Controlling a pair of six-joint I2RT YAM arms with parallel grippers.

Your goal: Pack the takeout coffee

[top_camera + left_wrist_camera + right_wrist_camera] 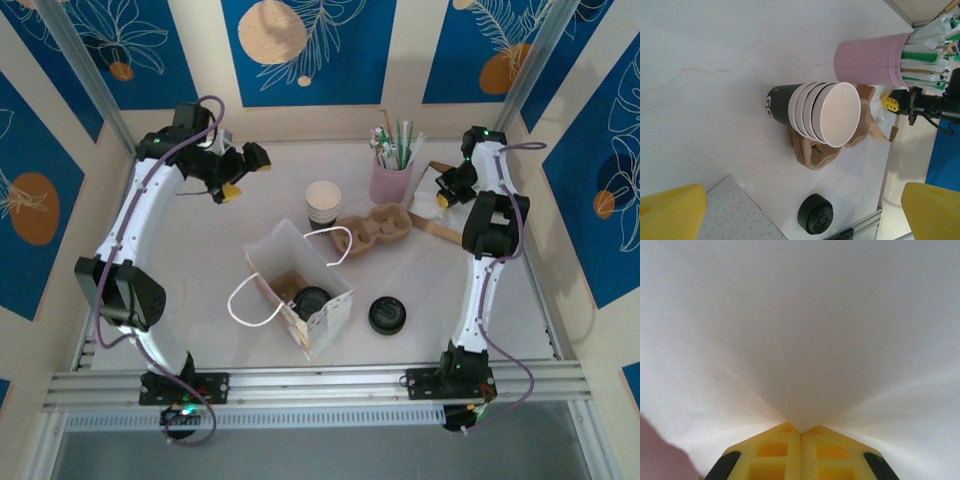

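Flagging risks: right pincer (800, 431), far right of the white paper bag (330, 312), is clamped on a thin white paper sheet (800, 330) that may tear or slip; left pincer (243, 173) gapes wide, empty. Inside the bag sits the small black-lidded takeout coffee cup (312, 300); snagged handles could topple it.

- Table (200, 250): white top with faint reddish veining, seen close in the left wrist view.
- Back wall (330, 70): deep blue panels between cream vertical bands; white line-drawn leaves and a pale orange disc (272, 30) are printed on the blue.
- Left wall (40, 130) and right wall (600, 150): same blue-and-cream pattern, each with an orange disc.
- Corner posts: aluminium profile, one at far left (85, 75), one at far right (535, 60), both leaning outward in the overhead view.
- Near rail (320, 382): slotted aluminium, running along the table's near edge.
- Grey strip (320, 450): below the rail; material cannot be told.
- Light: even and soft, with faint shadows.
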